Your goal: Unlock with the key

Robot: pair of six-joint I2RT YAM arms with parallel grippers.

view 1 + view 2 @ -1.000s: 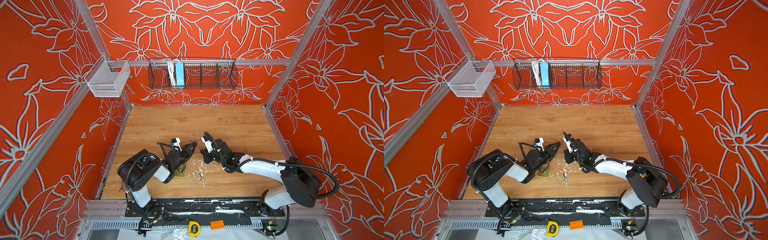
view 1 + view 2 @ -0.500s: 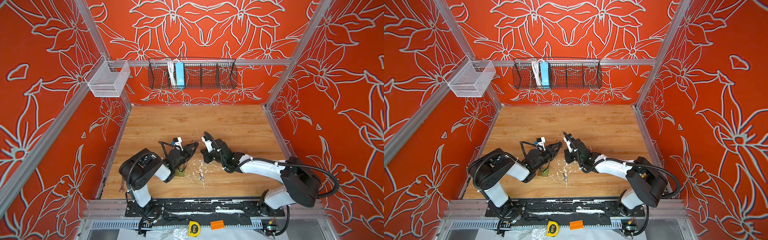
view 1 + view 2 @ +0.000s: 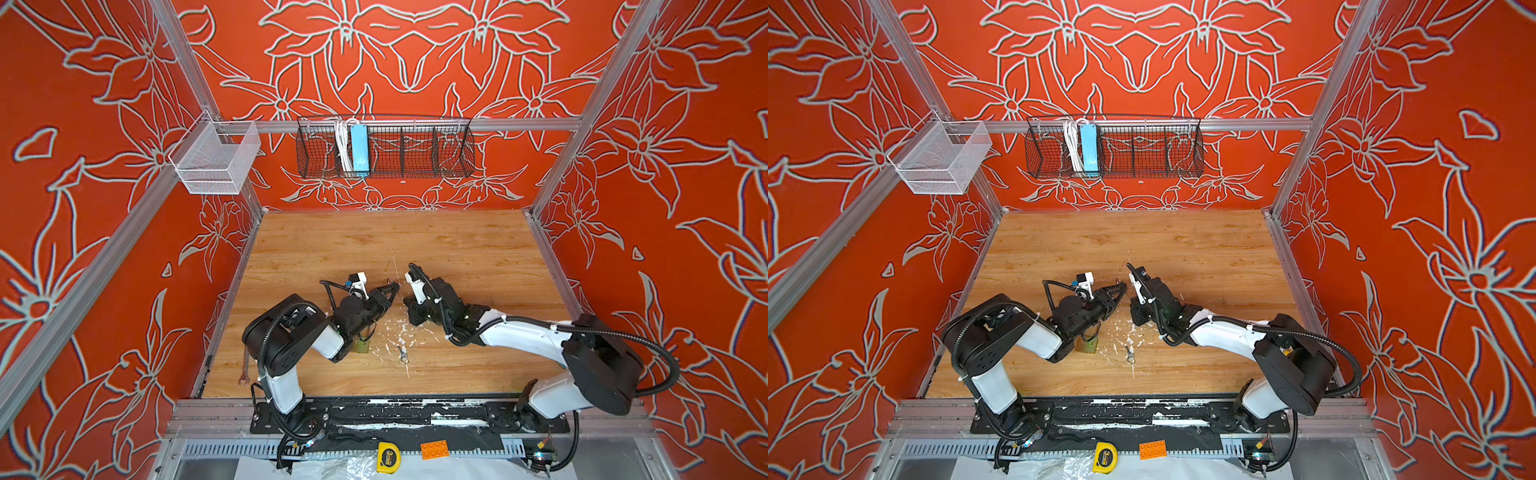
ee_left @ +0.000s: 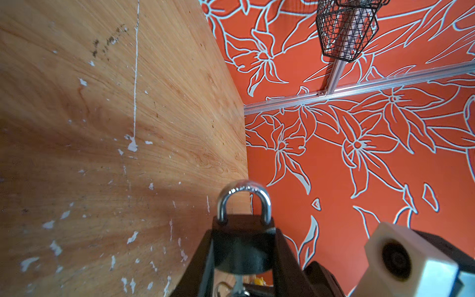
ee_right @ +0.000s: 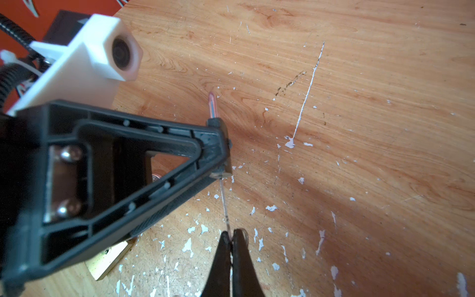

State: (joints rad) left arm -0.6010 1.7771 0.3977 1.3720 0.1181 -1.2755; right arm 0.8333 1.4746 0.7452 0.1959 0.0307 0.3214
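Left wrist view shows us the left pincer (image 4: 243, 232) clenched around a black-bodied padlock with silver steel shackle (image 4: 243, 195), above the wooden tabletop (image 4: 77, 128). Rightward, the right pincer (image 5: 231, 240) pinches a thin metal key (image 5: 224, 203) reaching the padlock's base.

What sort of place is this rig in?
Probably a robot lab test cell: left arm and right arm over a wooden tabletop, floral walls on an aluminium frame, black wire basket hung at the back.
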